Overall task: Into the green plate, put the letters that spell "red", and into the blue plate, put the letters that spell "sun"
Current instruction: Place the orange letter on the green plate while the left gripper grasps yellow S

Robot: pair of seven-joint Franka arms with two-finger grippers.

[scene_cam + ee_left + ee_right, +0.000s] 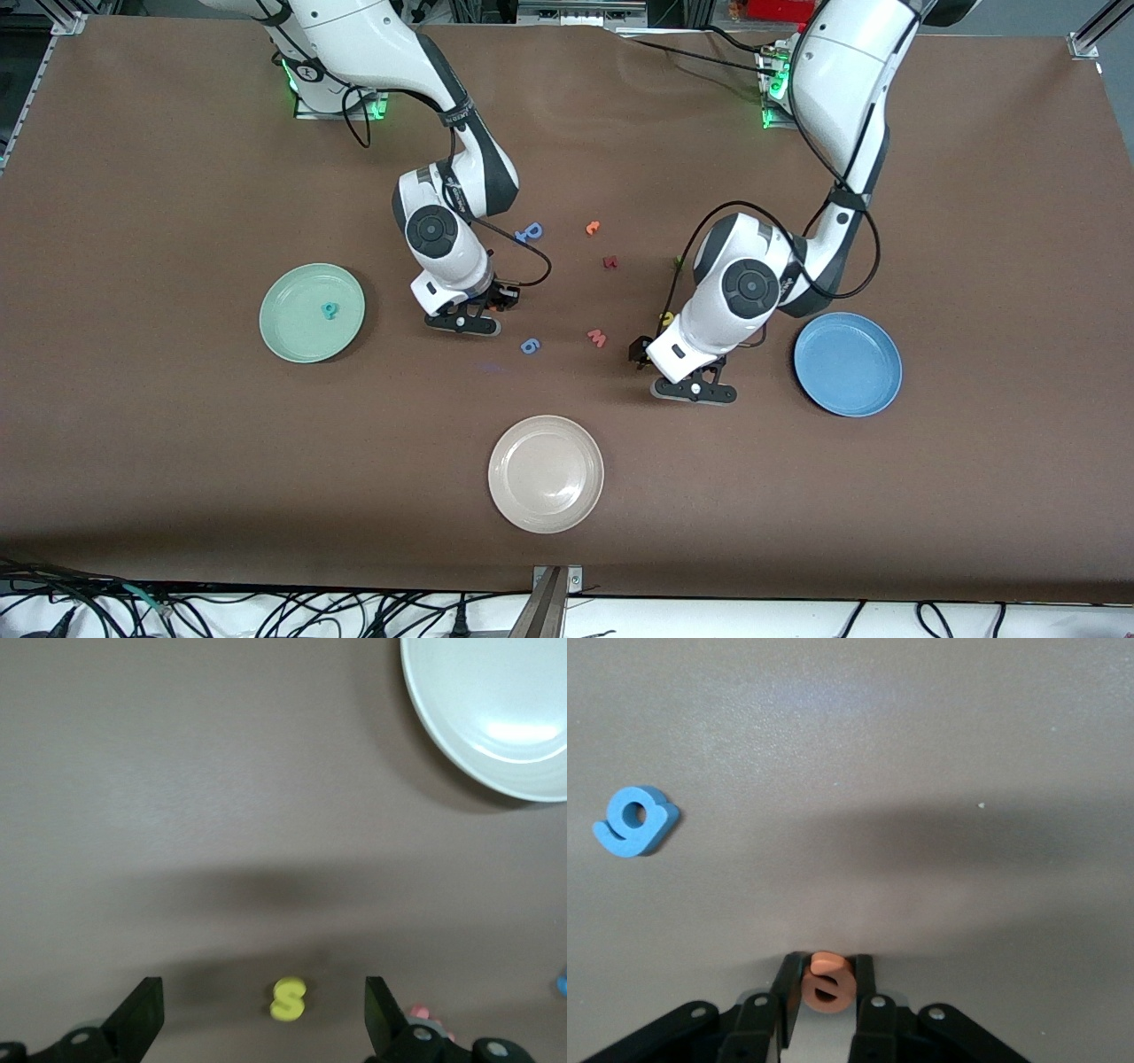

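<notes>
Right gripper [827, 985]: jaws pinched on the orange "e" [827, 984], which sits upright between the two fingertips, just off or at the table surface; cannot tell which. A blue "g" [633, 820] lies flat on the table well out ahead of these jaws and off to one side.

Left gripper [264, 1019]: jaws spread wide, nothing in them. The yellow "s" [288, 998] lies flat on the table in the gap between the two fingers [142, 1014], touching neither. The cream-white plate [443, 722] is well ahead of these jaws; a bit of salmon-red letter [425, 1017] peeks out just beside one finger.

Front view: the teal "r" [330, 310] rests in the green plate [292, 341], toward the right arm's end of the table. The blue plate [848, 403] sits just beside the left gripper [695, 390], toward the left arm's end. Scattered between the two arms: a blue "d" [529, 232], a small orange letter [593, 228], a dark red letter [609, 262].
</notes>
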